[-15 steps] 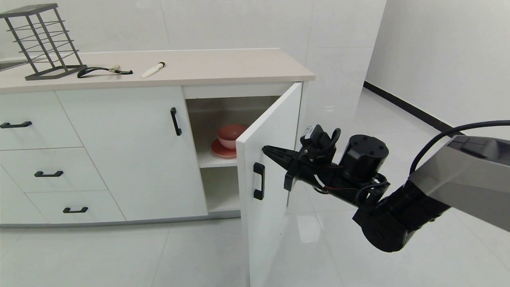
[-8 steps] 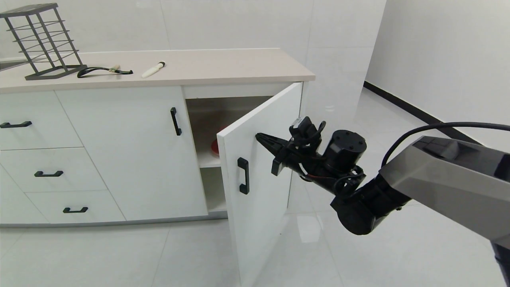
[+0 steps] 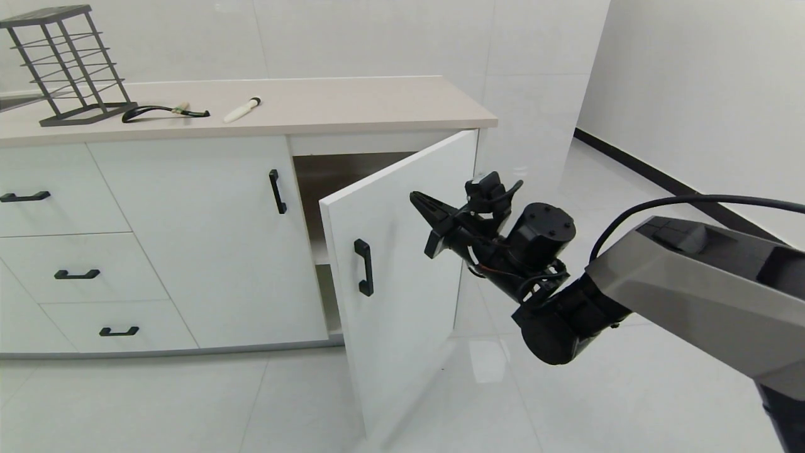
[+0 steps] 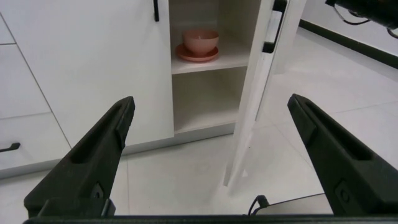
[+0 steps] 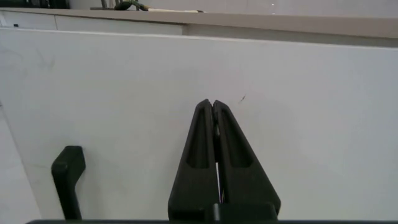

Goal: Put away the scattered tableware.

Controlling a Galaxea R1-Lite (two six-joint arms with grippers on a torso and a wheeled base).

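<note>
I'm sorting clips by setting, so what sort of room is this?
Probably a kitchen, perhaps a mock-up: a long countertop over white cabinets and drawers, a pink bowl on a matching plate on the open cabinet's shelf, and a black wire rack up top.

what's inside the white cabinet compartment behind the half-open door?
On the upper shelf, a pink bowl sits on a pink plate, per the left wrist view. In the head view the white door covers them. Part of the lower shelf is hidden too.
</note>
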